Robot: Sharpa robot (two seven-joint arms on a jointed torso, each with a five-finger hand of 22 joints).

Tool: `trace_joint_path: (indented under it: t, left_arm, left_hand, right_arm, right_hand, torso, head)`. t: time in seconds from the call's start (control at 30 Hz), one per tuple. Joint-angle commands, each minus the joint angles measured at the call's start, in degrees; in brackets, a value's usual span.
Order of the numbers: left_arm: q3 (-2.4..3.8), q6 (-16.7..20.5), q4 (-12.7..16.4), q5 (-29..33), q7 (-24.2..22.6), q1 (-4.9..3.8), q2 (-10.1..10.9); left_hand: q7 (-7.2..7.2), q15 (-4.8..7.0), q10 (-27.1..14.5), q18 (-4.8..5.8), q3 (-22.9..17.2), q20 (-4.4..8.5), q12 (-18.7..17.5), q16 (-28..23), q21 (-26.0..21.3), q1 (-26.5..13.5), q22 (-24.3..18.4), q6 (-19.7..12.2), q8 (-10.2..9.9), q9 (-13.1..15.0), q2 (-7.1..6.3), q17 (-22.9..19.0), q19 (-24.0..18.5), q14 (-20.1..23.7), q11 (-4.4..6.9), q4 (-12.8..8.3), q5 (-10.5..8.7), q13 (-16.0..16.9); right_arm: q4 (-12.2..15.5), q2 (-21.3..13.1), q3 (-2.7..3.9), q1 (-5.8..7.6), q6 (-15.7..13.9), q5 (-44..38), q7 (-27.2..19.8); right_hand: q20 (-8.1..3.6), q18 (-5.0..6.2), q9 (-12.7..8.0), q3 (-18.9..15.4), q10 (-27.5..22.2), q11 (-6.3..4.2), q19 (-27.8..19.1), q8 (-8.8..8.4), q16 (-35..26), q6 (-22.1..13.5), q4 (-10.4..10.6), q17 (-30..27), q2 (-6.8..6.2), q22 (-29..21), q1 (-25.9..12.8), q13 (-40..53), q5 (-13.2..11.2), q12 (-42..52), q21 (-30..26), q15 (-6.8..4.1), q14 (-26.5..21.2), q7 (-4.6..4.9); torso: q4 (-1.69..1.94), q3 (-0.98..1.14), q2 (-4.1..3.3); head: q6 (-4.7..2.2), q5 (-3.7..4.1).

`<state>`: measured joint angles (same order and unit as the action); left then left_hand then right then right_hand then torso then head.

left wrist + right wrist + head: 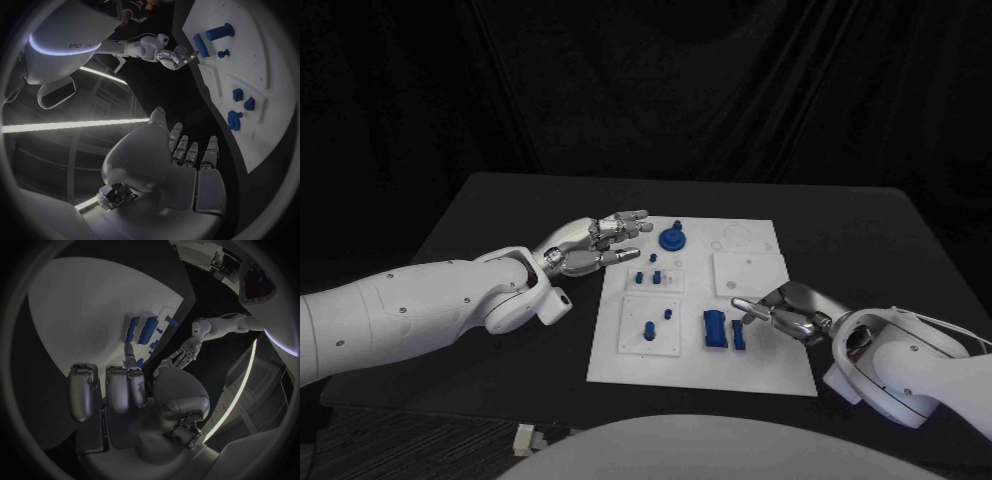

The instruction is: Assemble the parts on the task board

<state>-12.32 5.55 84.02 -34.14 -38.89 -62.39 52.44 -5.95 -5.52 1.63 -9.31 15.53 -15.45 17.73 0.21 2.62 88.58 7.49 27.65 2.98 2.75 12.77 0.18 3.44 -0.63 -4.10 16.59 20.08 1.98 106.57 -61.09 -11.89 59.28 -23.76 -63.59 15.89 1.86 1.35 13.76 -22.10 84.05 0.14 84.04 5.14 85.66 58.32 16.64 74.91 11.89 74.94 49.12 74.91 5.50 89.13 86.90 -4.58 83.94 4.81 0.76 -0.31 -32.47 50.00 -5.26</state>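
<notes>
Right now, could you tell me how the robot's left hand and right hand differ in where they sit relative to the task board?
The left hand hovers at the task board's far left edge, near the round blue part; the right hand is over the board's right side, near the two upright blue blocks. The left hand's fingers are spread; the right hand's are more curled. Both hold nothing.

The only writing that can be made out is a short run of dark letters on the curved white shell of the robot's body (pixel 69 37), seen in the left wrist view just above a glowing pale band; it looks like "ed", followed by a few more characters too small and bent to read. The white rectangular task board (pixel 762 355) and the small blue plastic parts (pixel 714 329) on it carry no legible label, number or sign, and neither do the white arms.
</notes>
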Motion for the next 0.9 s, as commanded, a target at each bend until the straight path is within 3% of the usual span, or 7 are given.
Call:
trace_joint_path:
  t: [0.03, 0.37, 0.5, 0.57, 0.63, 0.67, 0.9]
  left_arm:
    - [0.06, 0.28, 0.71, 0.14, -2.33, 0.08, 0.48]
    - [0.1, 4.23, 3.54, 0.31, -2.95, 0.0, 3.37]
    - [0.1, 5.26, 3.76, 2.14, -3.63, -0.03, 3.16]
    - [0.1, 5.69, 3.63, 3.35, -4.28, -0.03, 2.83]
    - [0.1, 6.33, 3.46, 4.33, -5.12, -0.04, 2.45]
    - [0.1, 6.81, 3.45, 4.71, -5.61, -0.04, 2.29]
    - [0.09, 9.05, 3.72, 5.71, -7.44, -0.04, 2.09]
  left_hand:
    - [-0.17, -0.4, -0.01, -1.05, -0.4, -0.14, 0.35, 0.03, 0.32, 0.52, -0.03, -0.25, 0.13, 0.0, -0.04, 0.06, 0.37, -0.04, -0.34, -0.09, -0.12, 0.09]
    - [-0.35, 0.3, 0.44, -1.0, -0.32, 0.69, 1.04, -0.1, -0.35, 0.1, -1.51, 0.23, 0.2, 0.05, 0.2, -0.06, -0.7, 0.32, -0.58, 0.14, 2.85, 0.15]
    - [0.07, 2.08, 0.49, -1.15, -0.27, 5.47, 1.1, -0.21, -0.61, 0.09, -2.11, 1.1, 0.34, 0.11, 0.12, -0.18, -1.14, 0.63, 0.03, 0.14, 3.25, 0.16]
    - [0.29, 2.53, 0.32, -0.85, -0.26, 6.43, 0.68, -0.21, -0.82, 0.01, -2.58, 0.83, 0.24, 0.06, 0.19, -0.18, -1.41, 0.63, 0.3, 0.16, 3.3, 0.11]
    - [1.35, 3.55, -0.38, -0.41, -0.02, 7.88, -0.85, -0.21, -1.22, -0.68, -3.46, -1.92, -0.33, -0.21, 0.39, -0.18, -1.93, 0.63, 1.43, 0.21, 3.17, -0.04]
    - [3.89, 4.74, -1.13, -0.28, 0.43, 9.35, -2.84, -0.21, -1.74, -1.84, -4.67, -9.0, -1.05, -0.76, 0.68, -0.18, -2.57, 0.63, 3.48, 0.2, 2.28, -0.21]
    - [8.51, 5.79, -1.59, -0.18, 1.87, 10.27, -5.31, -0.21, -2.01, -5.72, -5.36, -11.38, -1.19, -0.91, 1.1, -0.18, -2.84, 0.63, 8.74, 0.23, -0.59, -0.44]
  right_arm:
    - [2.05, -1.64, 0.05, 0.91, -7.91, -0.11, -6.23]
    - [4.75, -4.58, 0.05, 11.3, -23.08, 21.8, -28.8]
    - [3.14, -4.06, 0.05, 12.73, -22.66, 30.04, -37.1]
    - [1.76, -3.49, 0.04, 12.75, -20.48, 33.5, -40.67]
    - [0.31, -3.04, 0.03, 11.94, -17.36, 36.0, -43.64]
    - [-0.41, -2.88, 0.03, 11.31, -16.01, 36.97, -45.14]
    - [-3.65, -1.93, 0.03, 8.19, -11.54, 39.84, -50.1]
  right_hand:
    - [0.03, -0.61, -0.03, -0.52, 5.82, -0.08, 4.68, 0.83, 0.26, 1.66, -0.03, 1.99, 0.56, 14.09, 0.41, 14.1, -0.1, 0.28, 0.53, 0.0, 3.91, -0.27]
    - [0.85, 8.06, -0.72, -3.11, -8.51, -0.24, -16.29, 1.83, -33.69, 5.17, 0.03, -49.37, 0.14, -5.81, 5.19, -33.05, 5.25, -40.78, -44.29, 0.21, -9.86, -1.43]
    - [4.48, 7.43, -1.94, -3.73, -21.48, 3.41, -25.41, 0.56, -51.28, 3.62, 0.02, -56.97, -0.72, -17.54, 6.08, -44.41, 5.79, -59.11, -61.91, 5.02, -19.5, 2.11]
    - [10.1, 3.93, -4.98, 7.62, -41.37, 12.53, -41.86, -0.93, -69.38, -4.17, -0.51, -65.89, -13.17, -29.25, 4.13, -53.94, 3.03, -73.72, -78.47, 15.56, -40.92, 0.24]
    - [11.59, 2.02, -6.44, 11.34, -48.84, 10.23, -53.65, -1.41, -75.44, -8.82, 0.61, -68.94, -19.25, -36.46, 3.26, -56.83, 1.06, -77.79, -84.09, 13.84, -52.06, -2.14]
    - [11.48, 1.63, -8.48, 10.15, -64.93, 0.14, -74.53, -2.98, -84.48, -18.18, 0.59, -73.36, -23.97, -57.46, 2.07, -61.19, -0.33, -85.04, -85.37, 7.9, -74.6, -4.78]
    - [10.28, 5.58, -8.92, 10.15, -77.49, -3.06, -83.84, -0.29, -82.6, -37.26, 0.66, -73.04, -22.55, -72.44, 3.24, -65.44, 0.19, -81.7, -86.6, 7.64, -82.69, -12.29]
  torso:
    - [0.09, -0.02, 0.0]
    - [0.07, 0.0, 0.1]
    - [0.1, -0.01, 0.12]
    - [-0.03, -0.04, 0.24]
    - [-0.11, -0.04, 0.32]
    - [-0.13, -0.05, 0.41]
    - [-0.33, 0.01, 0.88]
  head:
    - [0.0, 0.21]
    - [0.0, 0.13]
    - [0.0, 0.5]
    - [0.0, 0.67]
    - [0.0, 0.53]
    - [0.0, 0.44]
    - [0.0, -0.51]
